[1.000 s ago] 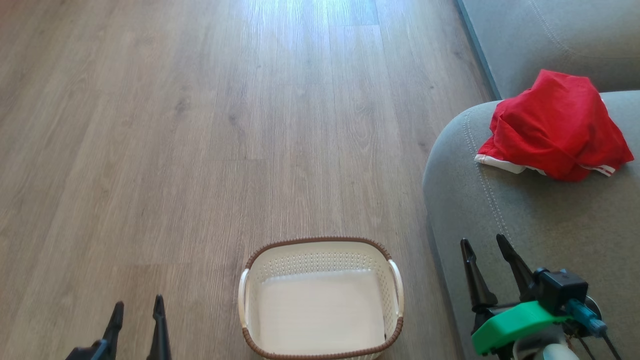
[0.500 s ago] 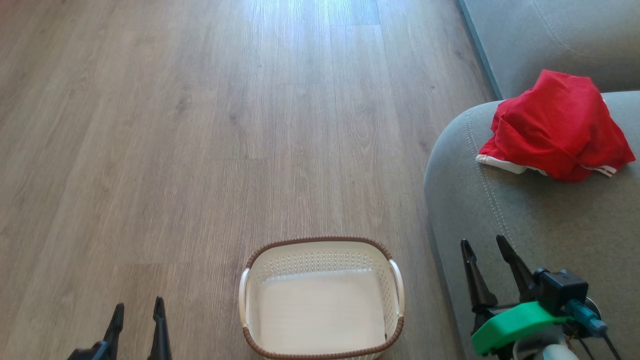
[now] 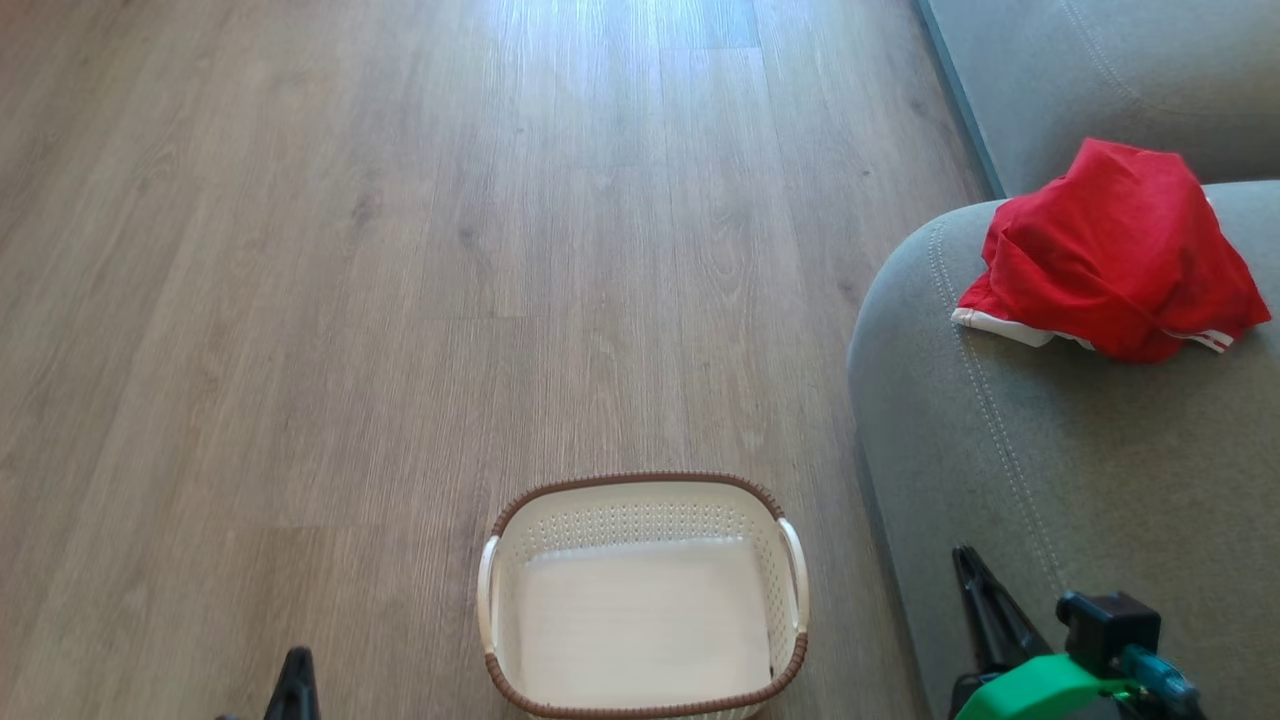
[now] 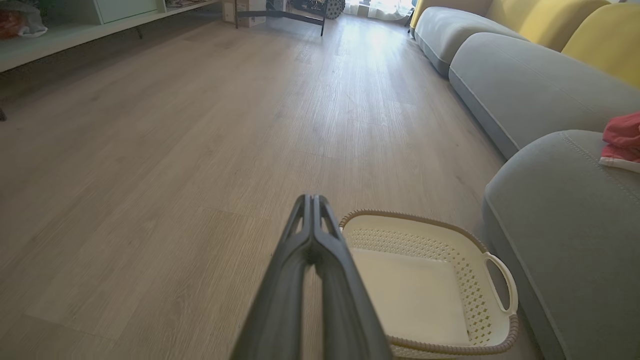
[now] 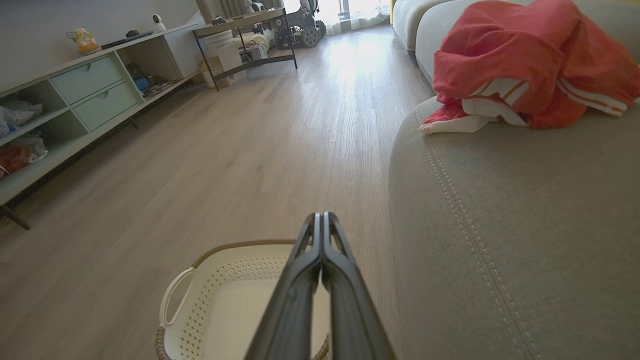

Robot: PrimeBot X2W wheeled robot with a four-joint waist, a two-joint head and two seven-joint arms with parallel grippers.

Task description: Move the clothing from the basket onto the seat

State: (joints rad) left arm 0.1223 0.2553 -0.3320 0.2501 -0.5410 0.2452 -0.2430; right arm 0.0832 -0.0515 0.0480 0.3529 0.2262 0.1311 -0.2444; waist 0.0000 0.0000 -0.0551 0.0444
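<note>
The clothing (image 3: 1110, 250) lay on the seat (image 3: 1060, 470), bunched into one loose heap near the cushion's far rounded corner. It was bright red, soft and creased, folded over itself in a peaked mound; how many pieces made it up could not be told. White trim showed along its lower edge, and in the right wrist view a white band with thin red stripes ran out from under the folds.

The seat was a grey-green woven fabric cushion, broad and plump, with a double line of light stitching following its curved edge. A second cushion (image 3: 1100, 80) of the same cloth lay beyond it.

The basket (image 3: 640, 480) stood on the floor (image 3: 400, 300) just beside the seat's front corner, with nothing in it. It was cream-white plastic, a rounded rectangle with small perforations in its walls, a smooth flat bottom, a brown woven-look rim and a white loop handle at each side.

The floor was pale wood-grain planking, with glare at the far end.

The left gripper (image 4: 312, 200) hung over the floor near the basket's left side, its two dark tapering fingers pressed together on nothing. The right gripper (image 5: 321, 217) hung by the seat's near edge, also fully closed and empty
</note>
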